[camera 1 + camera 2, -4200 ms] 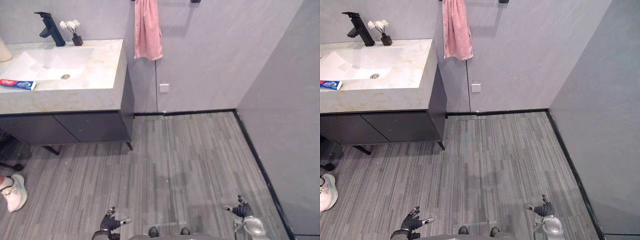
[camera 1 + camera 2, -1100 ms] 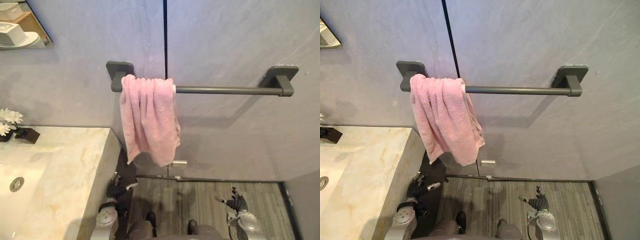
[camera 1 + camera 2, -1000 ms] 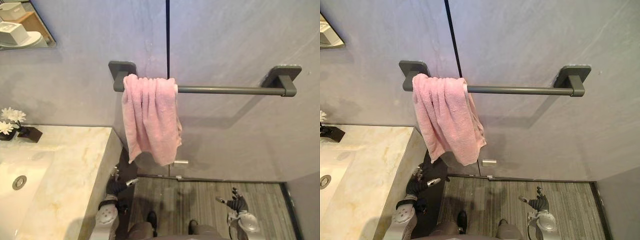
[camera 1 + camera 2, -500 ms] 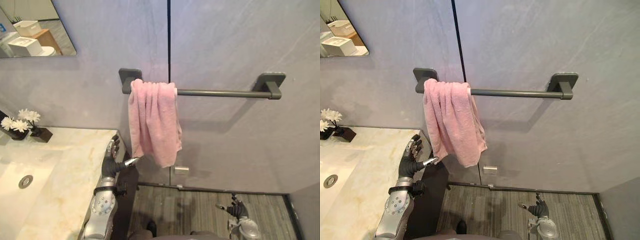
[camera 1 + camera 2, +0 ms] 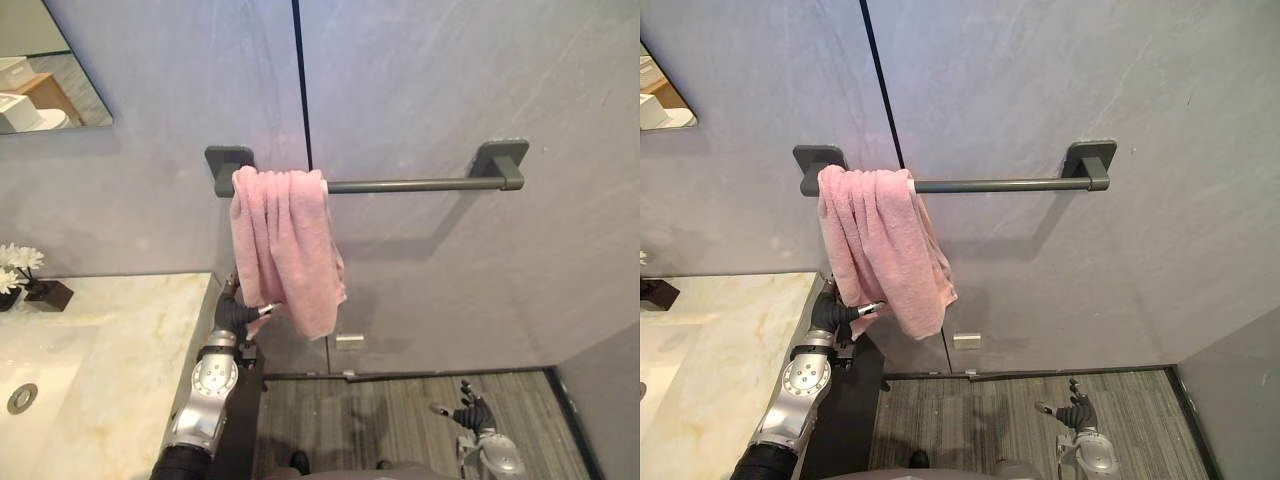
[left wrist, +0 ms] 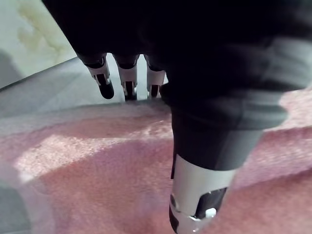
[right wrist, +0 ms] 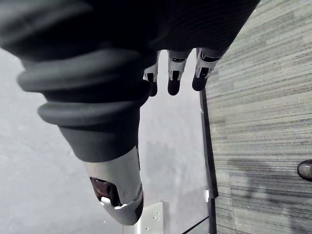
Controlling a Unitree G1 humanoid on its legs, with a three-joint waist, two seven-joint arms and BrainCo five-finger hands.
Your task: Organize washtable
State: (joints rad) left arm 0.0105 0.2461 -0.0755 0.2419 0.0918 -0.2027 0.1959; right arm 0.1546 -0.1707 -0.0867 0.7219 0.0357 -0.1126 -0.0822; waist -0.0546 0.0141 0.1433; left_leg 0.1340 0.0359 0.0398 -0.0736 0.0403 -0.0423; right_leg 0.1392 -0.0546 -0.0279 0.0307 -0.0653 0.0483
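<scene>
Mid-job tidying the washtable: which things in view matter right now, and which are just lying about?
In play:
pink terry towel, bunched at one end of the dark grey wall bar
left hand, at the towel's lower edge
marbled stone washtable

Just about:
white flowers in a small dark vase
wall mirror
white wall plate
right hand, low and idle

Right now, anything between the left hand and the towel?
Nothing. The left hand is at the lower edge of the pink towel. The left wrist view shows cloth lying between its straight fingers and thumb, not pinched.
</scene>
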